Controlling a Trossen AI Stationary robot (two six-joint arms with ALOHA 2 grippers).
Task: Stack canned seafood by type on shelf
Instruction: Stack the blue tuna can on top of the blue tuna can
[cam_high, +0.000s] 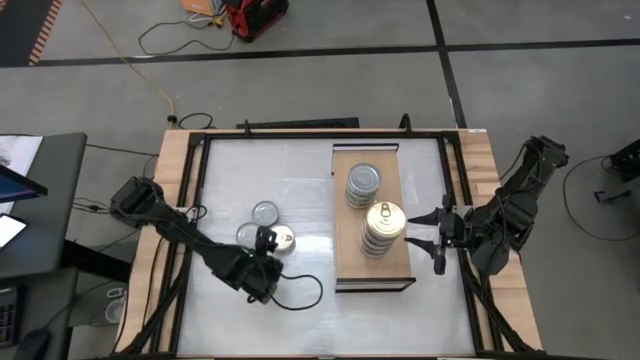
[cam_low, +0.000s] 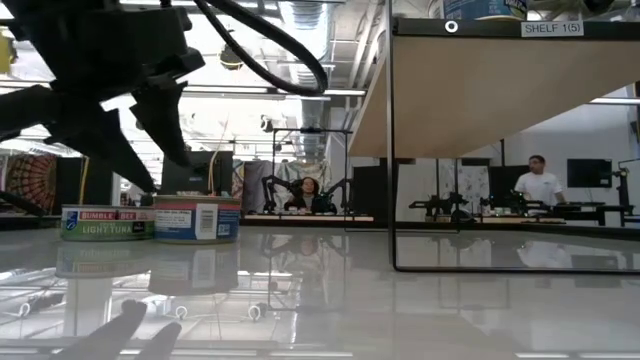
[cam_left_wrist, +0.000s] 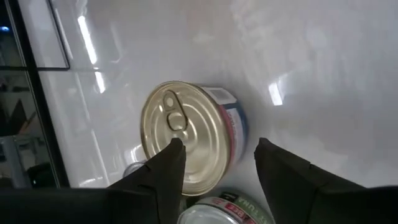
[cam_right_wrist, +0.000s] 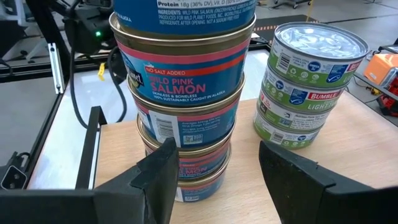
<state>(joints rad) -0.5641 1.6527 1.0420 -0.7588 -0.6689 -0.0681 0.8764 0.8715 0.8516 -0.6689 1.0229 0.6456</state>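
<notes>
My own two dark fingers (cam_left_wrist: 171, 171) fill the foreground of the left wrist view, spread apart over a gold pull-tab tin (cam_left_wrist: 189, 137) lying on the white tabletop (cam_high: 300, 180) — nothing gripped. My left gripper (cam_high: 264, 243) hovers there beside two silver-lidded tins (cam_high: 265, 212), one a light tuna tin (cam_low: 107, 222). The shelf (cam_high: 345, 270), a light-wood board, holds two stacks: salmon tins (cam_right_wrist: 186, 106) with a gold lid on top (cam_high: 384, 218), and silver-lidded tuna tins (cam_right_wrist: 308, 84) just beside them. My right gripper (cam_high: 436, 241) waits open at the shelf's edge, facing the salmon stack — fingers apart
</notes>
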